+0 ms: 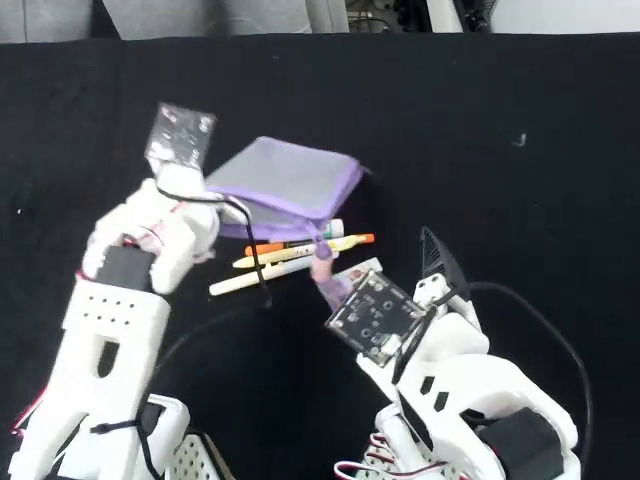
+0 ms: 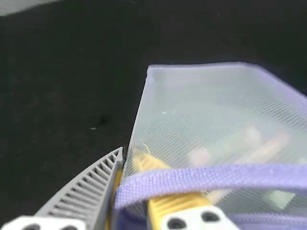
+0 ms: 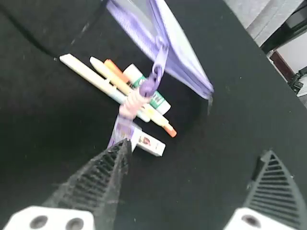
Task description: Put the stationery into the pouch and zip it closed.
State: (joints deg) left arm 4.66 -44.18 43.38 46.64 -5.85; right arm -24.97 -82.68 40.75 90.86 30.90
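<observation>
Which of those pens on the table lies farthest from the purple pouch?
The pale cream pen. It is the outermost of the row; the yellow pen and orange pen lie between it and the purple mesh pouch.

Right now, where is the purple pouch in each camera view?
High view: pouch left of centre, just beyond the pens.
Left wrist view: close up, its edge in the left hand.
Right wrist view: beyond the open right hand, past the pens.
Shared landmark: the pens, blurred through the mesh in the left wrist view.
</observation>
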